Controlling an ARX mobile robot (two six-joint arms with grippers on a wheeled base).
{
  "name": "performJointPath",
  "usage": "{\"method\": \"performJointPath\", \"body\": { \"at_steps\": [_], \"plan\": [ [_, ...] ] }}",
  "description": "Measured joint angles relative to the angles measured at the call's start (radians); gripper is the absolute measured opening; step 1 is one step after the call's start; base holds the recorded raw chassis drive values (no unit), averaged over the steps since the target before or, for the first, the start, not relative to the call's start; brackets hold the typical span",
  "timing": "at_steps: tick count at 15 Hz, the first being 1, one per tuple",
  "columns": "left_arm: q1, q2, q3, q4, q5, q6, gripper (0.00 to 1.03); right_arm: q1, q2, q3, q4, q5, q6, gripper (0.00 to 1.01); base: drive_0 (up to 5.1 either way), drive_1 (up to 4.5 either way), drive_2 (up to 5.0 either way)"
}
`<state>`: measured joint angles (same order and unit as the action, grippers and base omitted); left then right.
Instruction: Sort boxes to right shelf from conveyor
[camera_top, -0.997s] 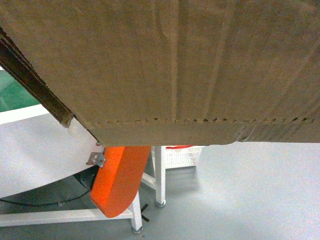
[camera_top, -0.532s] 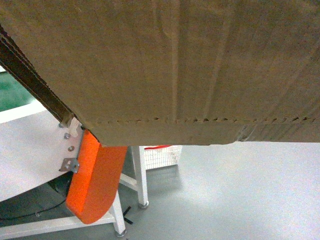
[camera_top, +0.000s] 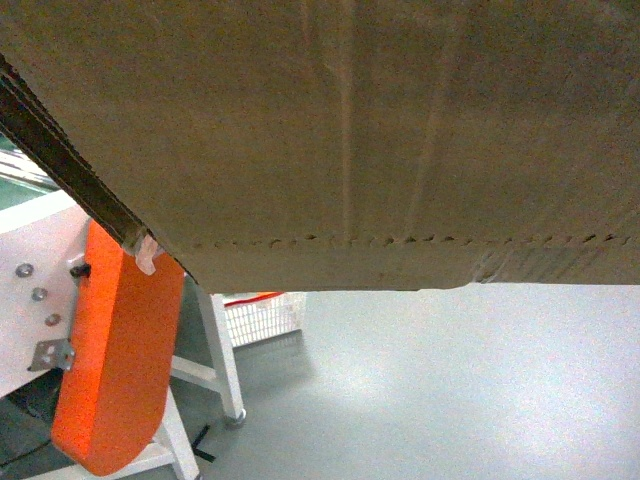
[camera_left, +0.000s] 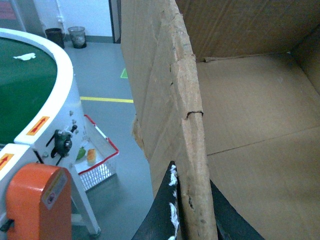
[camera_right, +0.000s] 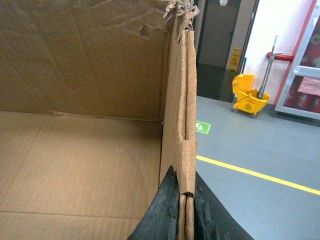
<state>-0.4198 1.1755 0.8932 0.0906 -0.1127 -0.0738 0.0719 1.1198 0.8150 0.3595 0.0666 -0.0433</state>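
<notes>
A large brown cardboard box fills the upper head view, its perforation line running along the lower side. It hangs in the air, clear of the floor. My left gripper is shut on the box's ragged left wall, one black finger on each side. My right gripper is shut on the right wall of the box in the same way. The box is empty inside. The conveyor with its green belt lies to the left, its orange housing below the box's corner. The right shelf is out of view.
A white wire basket with a red rim sits on the grey floor beside the conveyor's white legs. A yellow mop bucket stands far right by a doorway. A yellow floor line crosses the open grey floor.
In the head view the conveyor and its orange housing have slid to the left and grown larger, while the box keeps its place in the frame. More open floor shows on the right.
</notes>
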Motion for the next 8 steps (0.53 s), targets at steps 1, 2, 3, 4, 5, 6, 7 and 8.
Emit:
{"method": "performJointPath", "body": {
  "at_steps": [1,2,3,4,5,6,7,8],
  "plan": [
    [0.000,0.000,0.000,0.000,0.000,0.000,0.04,0.000,0.000,0.000,0.000,0.000,0.000,0.04,-1.6,-1.57,-1.6],
    [0.000,0.000,0.000,0.000,0.000,0.000,0.04,0.000,0.000,0.000,0.000,0.000,0.000,0.04,-1.6,-1.57,-1.6],
    [0.000,0.000,0.000,0.000,0.000,0.000,0.04,0.000,0.000,0.000,0.000,0.000,0.000,0.04,-1.6,-1.57,-1.6],
    [0.000,0.000,0.000,0.000,0.000,0.000,0.04,0.000,0.000,0.000,0.000,0.000,0.000,0.04,-1.6,-1.57,-1.6],
    [0.000,0.000,0.000,0.000,0.000,0.000,0.04,0.000,0.000,0.000,0.000,0.000,0.000,0.04,-1.7,-1.65,-1.7],
    [0.000,0.000,0.000,0.000,0.000,0.000,0.04,0.000,0.000,0.000,0.000,0.000,0.000,0.04,-1.5,-1.55,-1.5],
    [0.000,0.000,0.000,0.000,0.000,0.000,0.04,0.000,0.000,0.000,0.000,0.000,0.000,0.04,-1.5,-1.55,-1.5],
    [0.000,0.000,0.000,0.001,0.000,0.000,0.04,0.000,0.000,0.000,0.000,0.000,0.000,0.04,-1.5,-1.54,-1.5]
  ]
}}
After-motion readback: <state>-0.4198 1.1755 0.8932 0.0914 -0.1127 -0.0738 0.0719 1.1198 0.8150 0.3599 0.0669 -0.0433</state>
